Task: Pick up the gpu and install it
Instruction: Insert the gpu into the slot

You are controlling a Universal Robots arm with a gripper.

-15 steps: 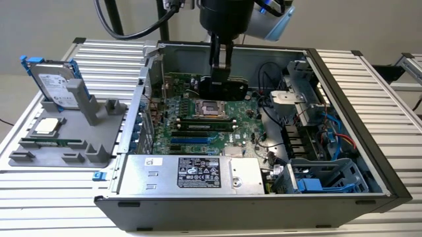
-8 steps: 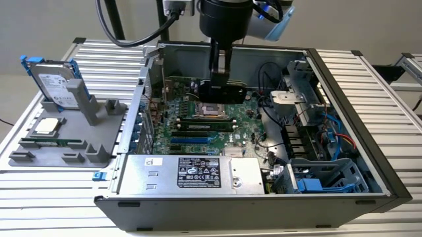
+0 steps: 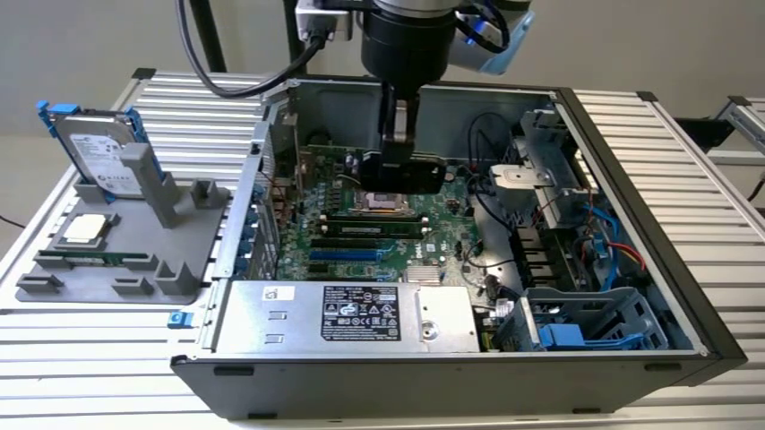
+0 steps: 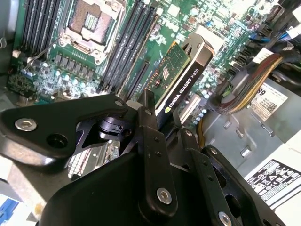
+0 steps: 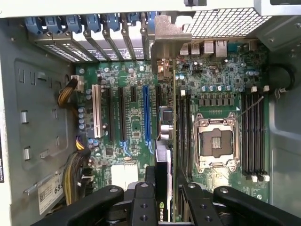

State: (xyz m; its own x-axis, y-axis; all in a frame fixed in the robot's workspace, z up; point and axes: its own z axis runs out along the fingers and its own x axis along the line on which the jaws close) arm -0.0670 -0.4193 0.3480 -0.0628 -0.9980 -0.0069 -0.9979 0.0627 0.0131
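The gripper (image 4: 157, 120) is clamped tight on the gpu (image 4: 181, 77). It holds the card on its edge above the green motherboard (image 5: 136, 122), inside the open computer case (image 3: 669, 224).

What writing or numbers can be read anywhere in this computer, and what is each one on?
gpu: white maker-and-model lettering runs along its black edge in the second wrist view; not spelled out here.
power supply label: dense print and symbols, too small to read.
hard drive label: too small to read.
white sticker by the cable bundle: cut off, only part of a number shows.
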